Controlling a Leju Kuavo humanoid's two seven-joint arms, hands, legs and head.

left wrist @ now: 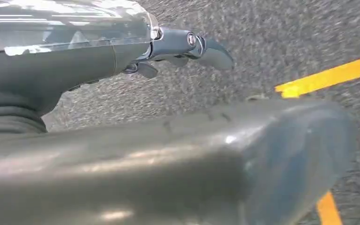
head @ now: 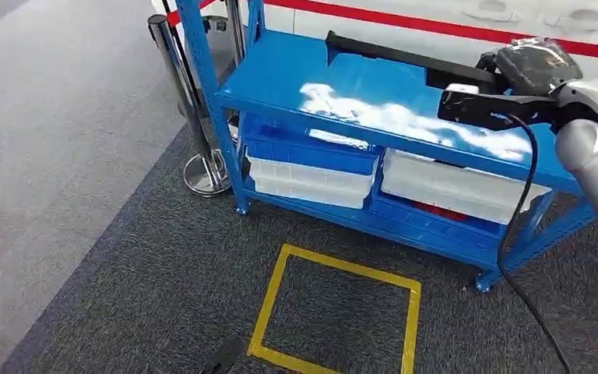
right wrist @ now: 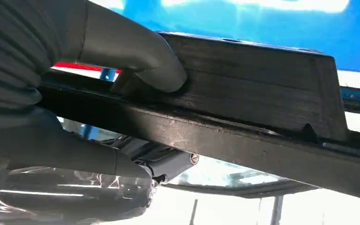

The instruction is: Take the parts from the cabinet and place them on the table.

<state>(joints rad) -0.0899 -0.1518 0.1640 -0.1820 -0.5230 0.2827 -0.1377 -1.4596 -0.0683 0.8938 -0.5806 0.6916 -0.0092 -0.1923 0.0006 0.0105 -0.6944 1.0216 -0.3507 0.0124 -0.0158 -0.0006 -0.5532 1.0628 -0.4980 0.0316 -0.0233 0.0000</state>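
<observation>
A long black part (head: 393, 58) is gripped by the right hand (head: 533, 66) above the blue cabinet's (head: 280, 78) top shelf.

In the right wrist view the thumb (right wrist: 136, 56) is pressed against the part. The left hand (left wrist: 178, 47) is held low over grey carpet (head: 163, 273) near yellow tape (head: 342, 269), fingers loosely extended, nothing held.

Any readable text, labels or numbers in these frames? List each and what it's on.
None readable.
The yellow tape square on the carpet and the red stripe behind the blue shelf are plain markings, no lettering.
The long black part in the right hand shows no label.
</observation>
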